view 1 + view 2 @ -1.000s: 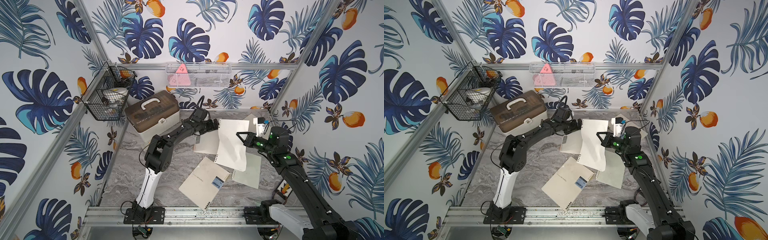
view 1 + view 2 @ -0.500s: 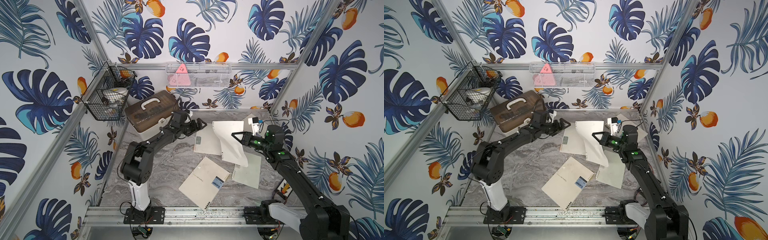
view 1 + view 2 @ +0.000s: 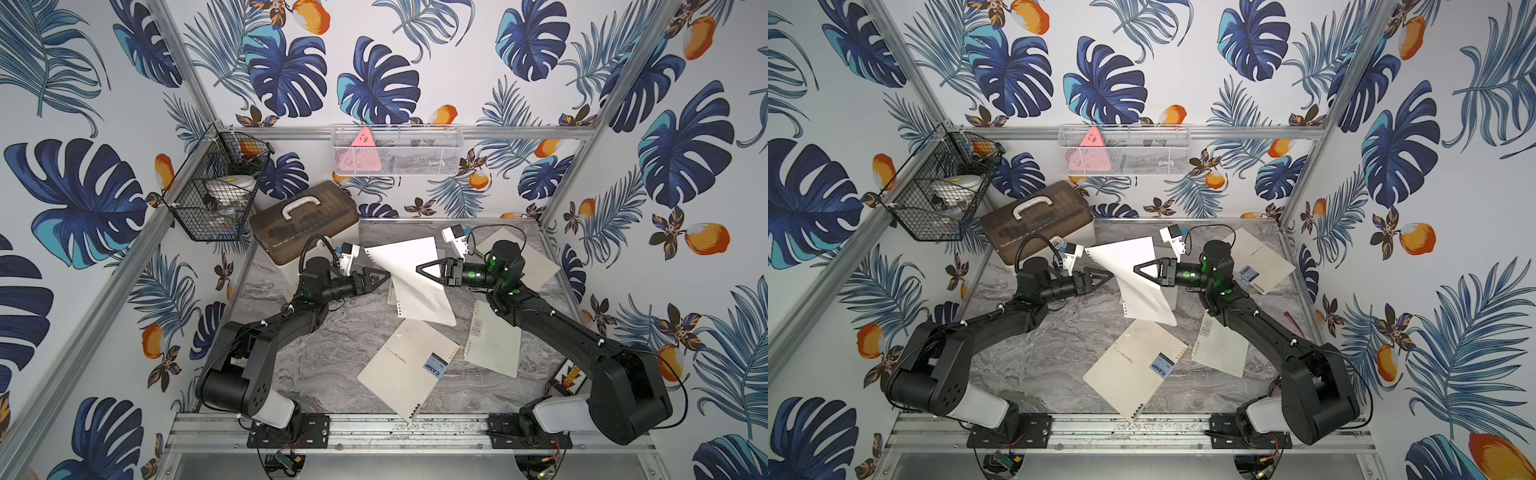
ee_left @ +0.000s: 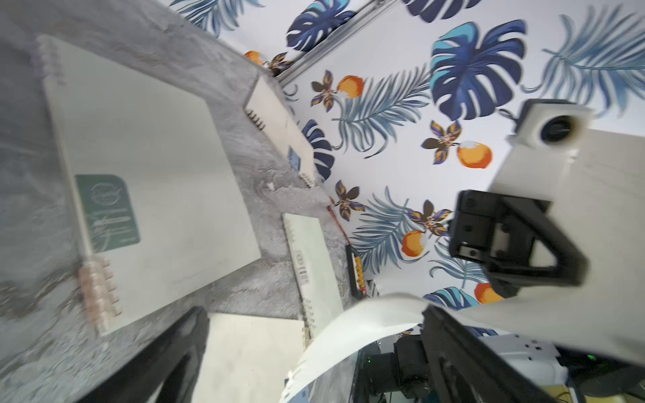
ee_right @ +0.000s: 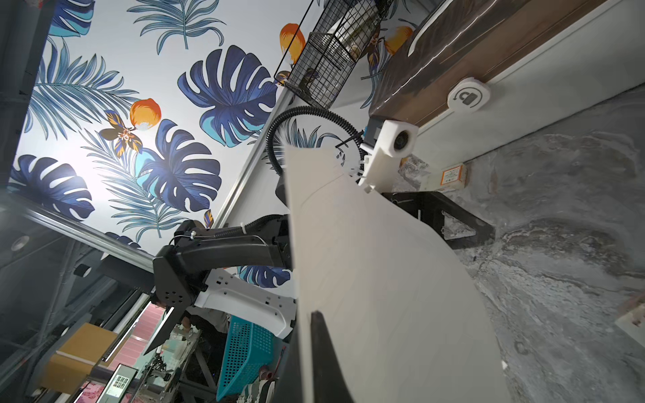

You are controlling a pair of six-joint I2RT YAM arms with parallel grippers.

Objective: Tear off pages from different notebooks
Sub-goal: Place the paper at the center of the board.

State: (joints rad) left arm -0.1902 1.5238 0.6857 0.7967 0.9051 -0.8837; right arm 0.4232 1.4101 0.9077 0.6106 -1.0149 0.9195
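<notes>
A loose cream page (image 3: 415, 291) (image 3: 1138, 291) hangs curled in the air above the middle of the table, with my right gripper (image 3: 417, 269) (image 3: 1136, 269) (image 5: 309, 324) shut on it. My left gripper (image 3: 384, 275) (image 3: 1106, 275) (image 4: 314, 335) is open just left of the page; the page (image 4: 356, 324) curls across between its spread fingers. A large CAMP notebook (image 3: 405, 370) lies at the front. A small notebook (image 3: 494, 345) sits to its right. Another CAMP notebook (image 3: 536, 266) lies at the back right. A green-labelled notebook (image 4: 157, 181) lies partly hidden under the page.
A brown-lidded white box (image 3: 303, 226) stands at the back left, close behind my left arm. On the left wall hangs a black wire basket (image 3: 216, 187), and a white mesh basket (image 3: 395, 151) is on the back wall. A small connector block (image 3: 567, 374) lies at the right edge.
My right gripper has carried the page to the left. My left gripper has pulled back from the rear notebook toward the left and front, its elbow swinging down, and stays open.
</notes>
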